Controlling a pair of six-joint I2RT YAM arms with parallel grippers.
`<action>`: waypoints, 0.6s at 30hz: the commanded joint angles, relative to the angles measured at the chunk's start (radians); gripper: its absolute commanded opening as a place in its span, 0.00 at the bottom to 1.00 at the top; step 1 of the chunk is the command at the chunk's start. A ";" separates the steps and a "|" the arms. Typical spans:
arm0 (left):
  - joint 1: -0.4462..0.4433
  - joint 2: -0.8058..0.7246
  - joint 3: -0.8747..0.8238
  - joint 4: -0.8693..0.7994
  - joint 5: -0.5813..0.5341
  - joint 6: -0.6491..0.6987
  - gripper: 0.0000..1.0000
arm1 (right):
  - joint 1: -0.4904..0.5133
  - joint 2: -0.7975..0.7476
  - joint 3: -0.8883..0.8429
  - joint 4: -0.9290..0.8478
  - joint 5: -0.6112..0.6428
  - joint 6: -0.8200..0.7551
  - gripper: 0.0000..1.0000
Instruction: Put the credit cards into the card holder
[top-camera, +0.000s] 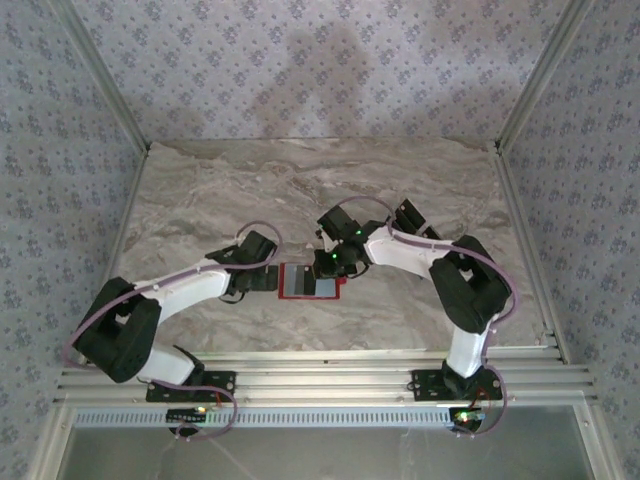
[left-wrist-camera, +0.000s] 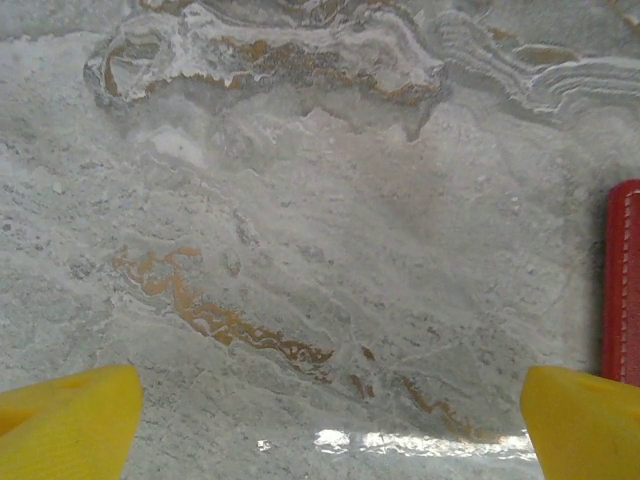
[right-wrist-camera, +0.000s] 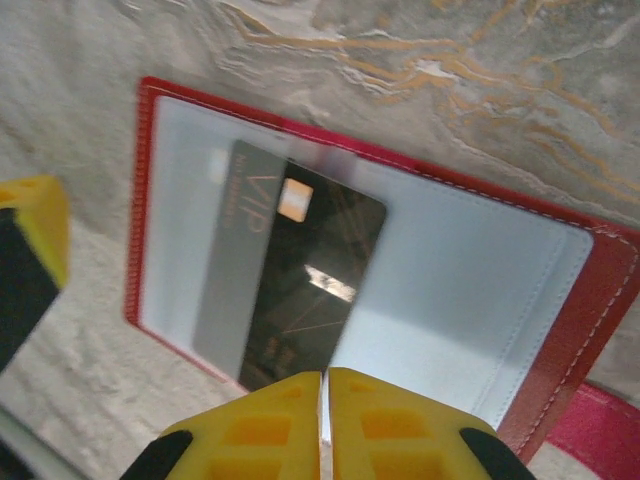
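Observation:
The card holder (right-wrist-camera: 470, 290) lies open on the marble table, red outside and pale grey inside. One dark credit card (right-wrist-camera: 300, 280) lies slanted on its left half, the upper left part tucked under a clear pocket. My right gripper (right-wrist-camera: 325, 400) is shut, fingertips together at the card's near end; the card lies flat and is not between them. In the top view the right gripper (top-camera: 335, 268) is over the holder (top-camera: 308, 282) and the left gripper (top-camera: 262, 280) is just left of it. My left gripper (left-wrist-camera: 330, 400) is open over bare marble, with the holder's red edge (left-wrist-camera: 622, 280) to its right.
The holder's red tab (right-wrist-camera: 600, 425) sticks out at the middle of its right side. Aluminium rails (top-camera: 320, 375) run along the table's near edge and patterned walls enclose the other sides. Bare marble (top-camera: 300, 180) stretches behind both arms, except for dark cards behind the right one.

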 joint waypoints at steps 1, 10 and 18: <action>0.004 0.016 -0.008 0.015 0.008 0.016 0.97 | 0.011 0.040 0.052 -0.078 0.069 -0.025 0.11; 0.003 0.057 -0.016 0.037 0.022 0.013 0.97 | 0.021 0.098 0.075 -0.065 0.056 -0.024 0.10; 0.002 0.075 -0.015 0.047 0.034 0.008 0.97 | 0.034 0.133 0.109 -0.058 0.041 -0.023 0.10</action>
